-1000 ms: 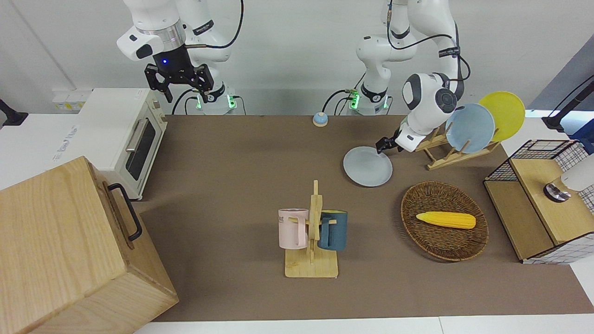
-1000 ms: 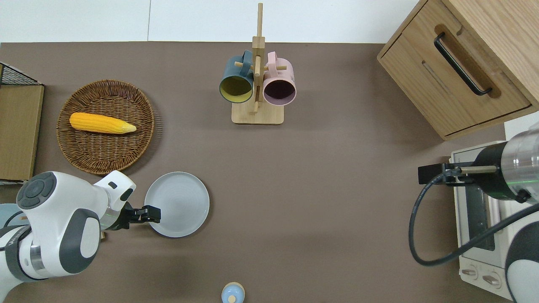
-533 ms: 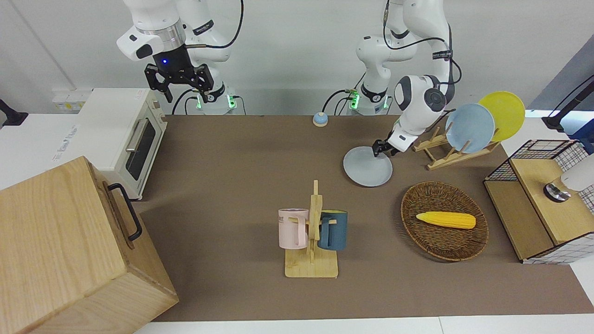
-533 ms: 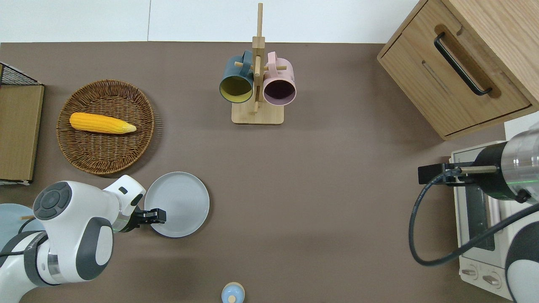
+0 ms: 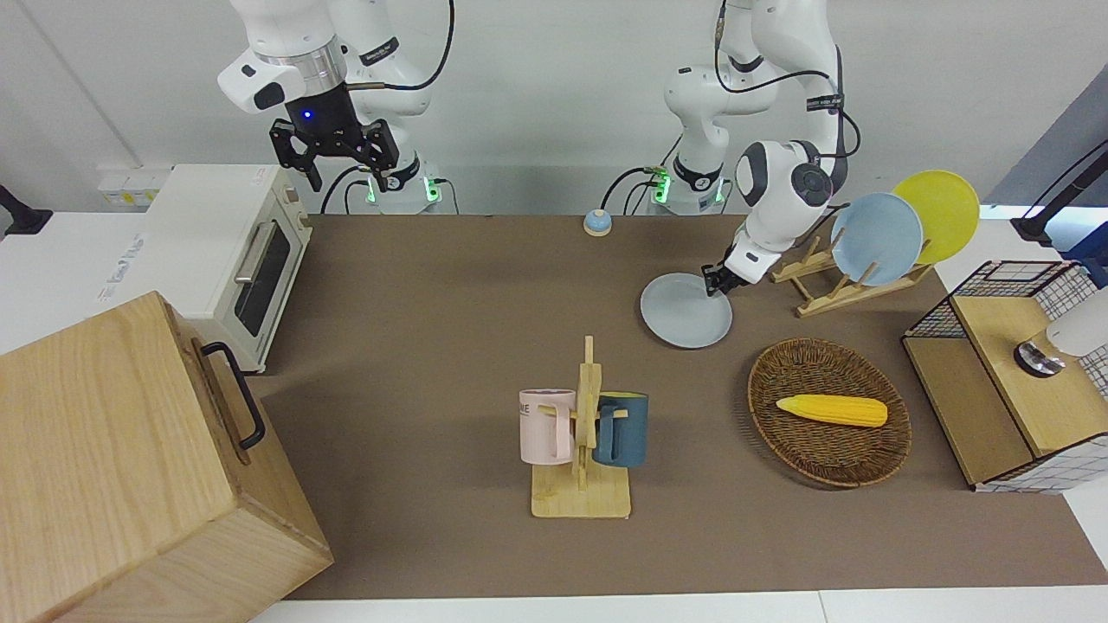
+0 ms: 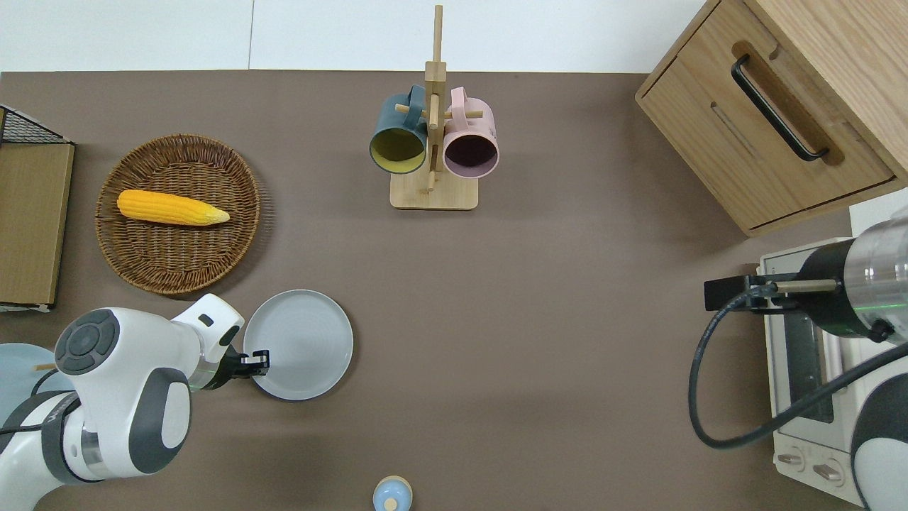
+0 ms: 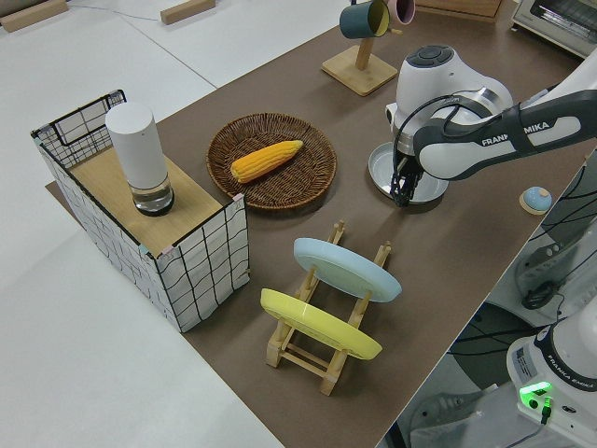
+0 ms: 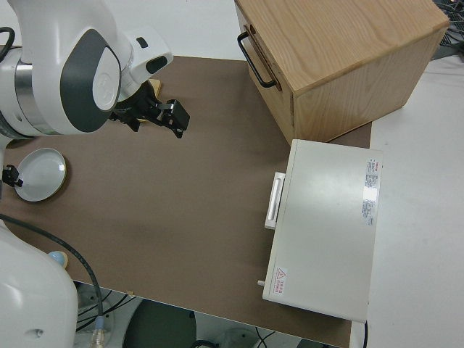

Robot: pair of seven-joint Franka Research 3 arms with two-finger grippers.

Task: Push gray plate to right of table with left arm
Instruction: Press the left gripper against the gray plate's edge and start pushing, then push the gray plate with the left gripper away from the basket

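The gray plate [image 5: 686,310] lies flat on the brown table [image 5: 450,329], between the wicker basket and the robots; it also shows in the overhead view [image 6: 301,344] and the left side view [image 7: 410,168]. My left gripper [image 5: 715,281] is low at the plate's rim, on the side toward the left arm's end of the table. The overhead view [image 6: 259,360] shows its tip just over the rim, fingers partly open and holding nothing. The right arm is parked, its gripper [image 5: 346,173] open and empty.
A wooden rack holds a sky-blue plate [image 5: 876,238] and a yellow plate [image 5: 939,215]. A wicker basket [image 5: 866,450] holds a corn cob [image 5: 831,409]. There are also a mug tree [image 5: 582,433], a wooden cabinet [image 5: 121,467], a toaster oven [image 5: 229,251], a wire box [image 5: 1013,372] and a small blue bell [image 5: 597,222].
The left arm shifted slightly toward the middle of the table. Its gripper slid slightly over the plate's rim, then back. The plate has not visibly moved.
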